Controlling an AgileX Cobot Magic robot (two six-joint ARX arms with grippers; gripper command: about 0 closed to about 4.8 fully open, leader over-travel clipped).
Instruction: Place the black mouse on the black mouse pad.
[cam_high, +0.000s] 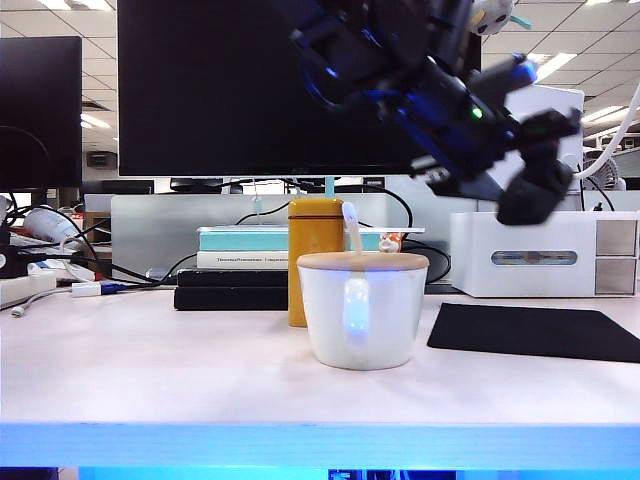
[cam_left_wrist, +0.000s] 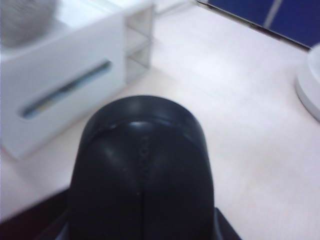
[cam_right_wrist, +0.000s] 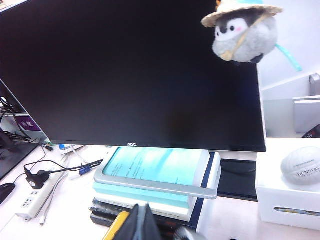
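The black mouse (cam_high: 537, 195) hangs in the air at the right of the exterior view, held by my left gripper (cam_high: 520, 165), which reaches in from the upper left. It is above the far edge of the black mouse pad (cam_high: 540, 330), which lies flat on the desk at the right. In the left wrist view the mouse (cam_left_wrist: 142, 170) fills the middle, with the left gripper (cam_left_wrist: 142, 232) shut on its sides. My right gripper (cam_right_wrist: 140, 225) shows only in its own wrist view, its fingers pressed together with nothing between them, high above the yellow bottle (cam_right_wrist: 119, 227).
A white mug (cam_high: 360, 310) with a wooden lid stands mid-desk, with the yellow bottle (cam_high: 315, 255) behind it. A white drawer box (cam_high: 545, 255) sits just behind the pad. Stacked books (cam_high: 235, 285), a large monitor (cam_high: 250, 90) and cables (cam_high: 50, 280) fill the back.
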